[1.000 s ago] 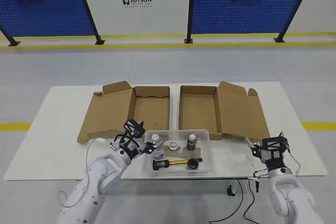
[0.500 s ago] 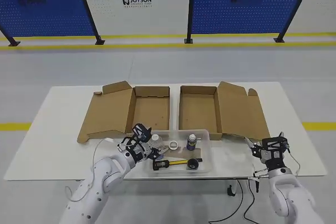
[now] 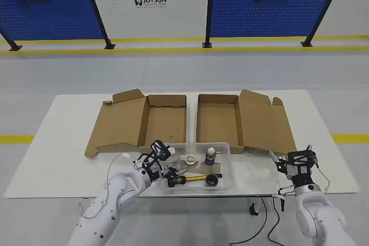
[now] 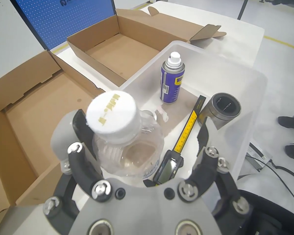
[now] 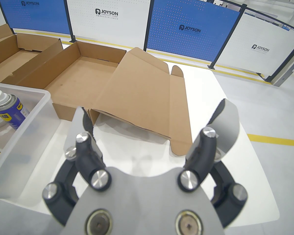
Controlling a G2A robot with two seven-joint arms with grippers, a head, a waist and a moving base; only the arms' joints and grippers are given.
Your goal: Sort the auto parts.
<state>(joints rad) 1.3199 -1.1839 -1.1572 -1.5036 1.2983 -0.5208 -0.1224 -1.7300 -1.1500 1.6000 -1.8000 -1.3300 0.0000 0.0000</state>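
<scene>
Left gripper [image 4: 139, 125] sits with fingers spread wide around a white-capped clear bottle [image 4: 112, 117] in the clear plastic bin [image 4: 237, 81], one finger touching it; right gripper [image 5: 153, 112] hangs spread, holding nothing, above the table [image 5: 210, 86].

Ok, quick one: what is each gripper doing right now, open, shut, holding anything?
Left gripper: open, straddling the clear bottle in the bin, not clamped on it.
Right gripper: open, empty, over the table.
</scene>
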